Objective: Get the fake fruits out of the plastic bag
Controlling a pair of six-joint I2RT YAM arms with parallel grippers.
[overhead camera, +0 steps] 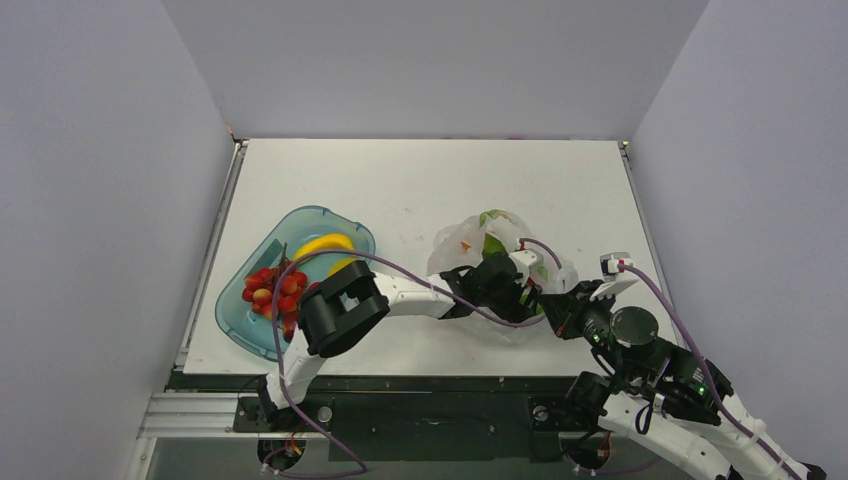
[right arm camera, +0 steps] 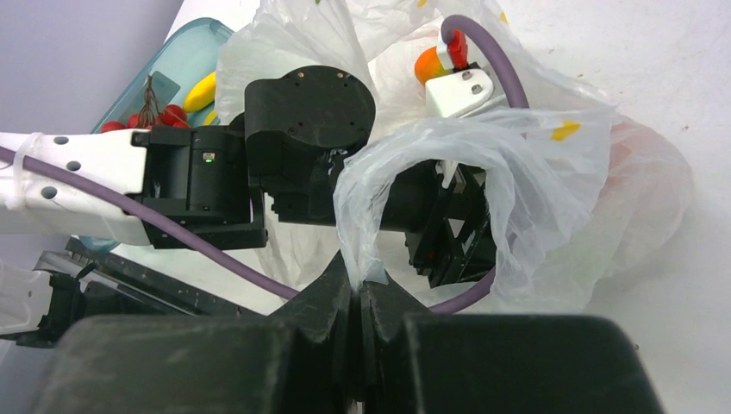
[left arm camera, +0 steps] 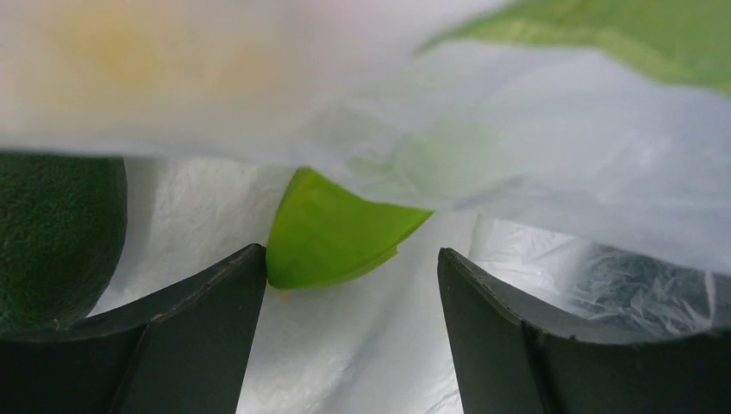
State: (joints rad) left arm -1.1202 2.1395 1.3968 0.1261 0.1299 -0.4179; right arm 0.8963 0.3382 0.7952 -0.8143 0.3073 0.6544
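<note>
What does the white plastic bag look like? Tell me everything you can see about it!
The plastic bag is thin, crinkly and see-through whitish, with small yellow marks. It lies crumpled on the white table. The right gripper pinches its rim, shut, and the mouth gapes. The left gripper reaches inside, open, near a green piece and a dark green fruit.

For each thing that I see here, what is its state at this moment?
plastic bag: crumpled, mouth held open
left gripper: open inside the bag, around the green piece
right gripper: shut on the bag's edge
green piece: lying in the bag, not clamped
dark green fruit: in the bag
banana: out, in the teal tray
red berries: in the teal tray
</note>
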